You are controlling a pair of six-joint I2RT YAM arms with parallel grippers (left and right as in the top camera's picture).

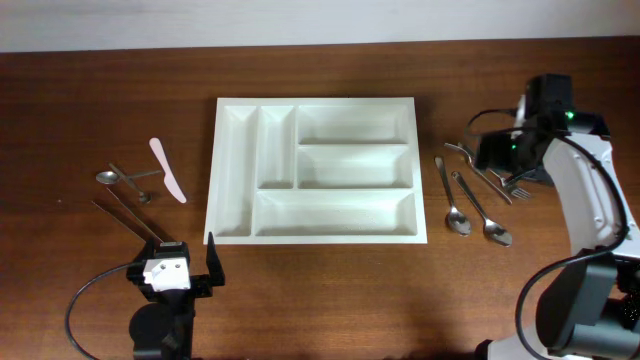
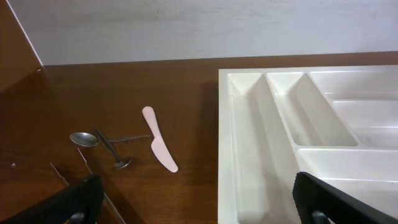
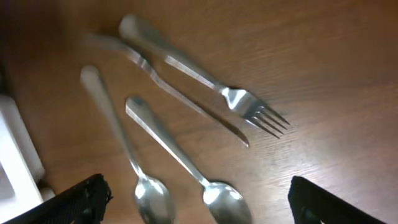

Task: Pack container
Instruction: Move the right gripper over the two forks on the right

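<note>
The white five-compartment container (image 1: 316, 101) lies empty at the table's middle; its left part shows in the left wrist view (image 2: 249, 155). My left gripper (image 1: 172, 260) is open and empty near the front edge, just off the container's front-left corner (image 2: 199, 211). My right gripper (image 1: 495, 158) is open and empty, hovering over cutlery right of the container (image 3: 199, 208). Below it lie two forks and two spoons (image 3: 146, 186) (image 3: 214, 190).
Left of the container lie a pink plastic knife (image 1: 168, 170) (image 2: 158, 146), two small crossed spoons (image 1: 125, 180) (image 2: 84, 138) and thin metal sticks (image 1: 125, 215). The container's corner (image 3: 15, 155) edges the right wrist view. A black cable (image 1: 85, 295) loops by the left arm.
</note>
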